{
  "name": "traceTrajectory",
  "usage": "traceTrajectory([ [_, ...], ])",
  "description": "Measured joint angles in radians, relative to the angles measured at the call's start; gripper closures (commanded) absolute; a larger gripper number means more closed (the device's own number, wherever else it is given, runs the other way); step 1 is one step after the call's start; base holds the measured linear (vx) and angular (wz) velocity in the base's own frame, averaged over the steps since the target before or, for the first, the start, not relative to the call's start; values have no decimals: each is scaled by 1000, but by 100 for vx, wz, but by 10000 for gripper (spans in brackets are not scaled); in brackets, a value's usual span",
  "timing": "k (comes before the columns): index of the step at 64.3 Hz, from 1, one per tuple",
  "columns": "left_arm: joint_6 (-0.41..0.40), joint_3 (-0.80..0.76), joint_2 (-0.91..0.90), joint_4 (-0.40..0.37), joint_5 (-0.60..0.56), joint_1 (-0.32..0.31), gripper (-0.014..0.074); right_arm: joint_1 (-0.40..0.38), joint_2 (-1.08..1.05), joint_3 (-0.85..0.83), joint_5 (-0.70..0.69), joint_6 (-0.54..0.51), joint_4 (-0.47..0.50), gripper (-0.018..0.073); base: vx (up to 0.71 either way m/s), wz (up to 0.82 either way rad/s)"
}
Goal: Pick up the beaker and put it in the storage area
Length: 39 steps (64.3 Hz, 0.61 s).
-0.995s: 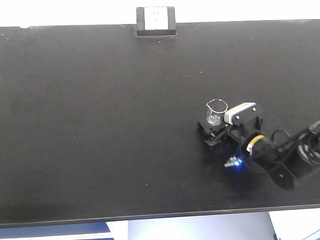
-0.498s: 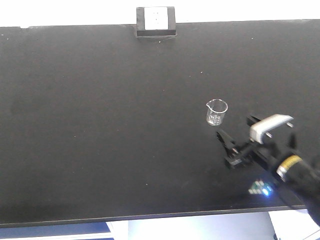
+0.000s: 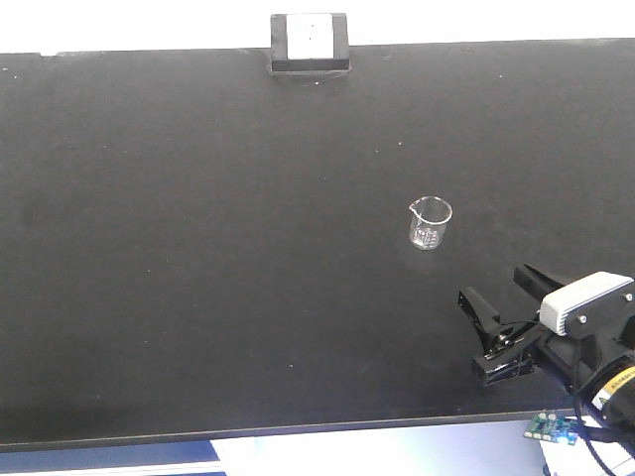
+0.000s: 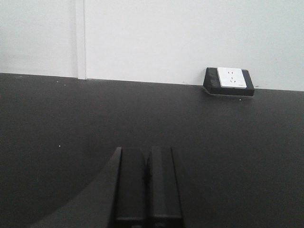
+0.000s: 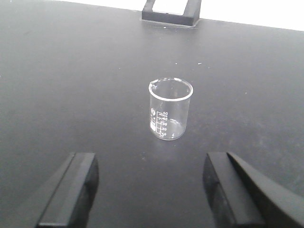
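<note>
The beaker [image 3: 430,223] is small, clear glass with white graduation marks, and stands upright on the storage area, a wide matte black benchtop [image 3: 198,248]. In the right wrist view the beaker [image 5: 170,109] stands alone ahead of my right gripper [image 5: 151,159], which is open with nothing between its fingers. From the front, the right gripper [image 3: 489,281] sits well short of the beaker, toward the front right edge. My left gripper [image 4: 147,151] is shut with nothing in it, well above the bench, and is out of the front view.
A small black-framed white box [image 3: 310,42] sits at the rear edge against the white wall, also seen as the box [image 4: 229,81] and the box [image 5: 169,12]. The benchtop's front edge [image 3: 298,431] runs just below the right gripper.
My right gripper has pulled back from the beaker toward the front right edge, with its fingers apart. The beaker stays standing where it was.
</note>
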Motion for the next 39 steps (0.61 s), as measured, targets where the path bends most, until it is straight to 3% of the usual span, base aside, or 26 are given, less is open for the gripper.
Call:
traceTrajectory([
  [15,0,0,0,0,0,0,603,0,0,0,0,6,41,183,0,0],
  [28,0,0,0,0,0,0,603,0,0,0,0,6,86,375,0,0],
  [39,0,0,0,0,0,0,603,0,-71,0,6,29,218,562,0,0],
])
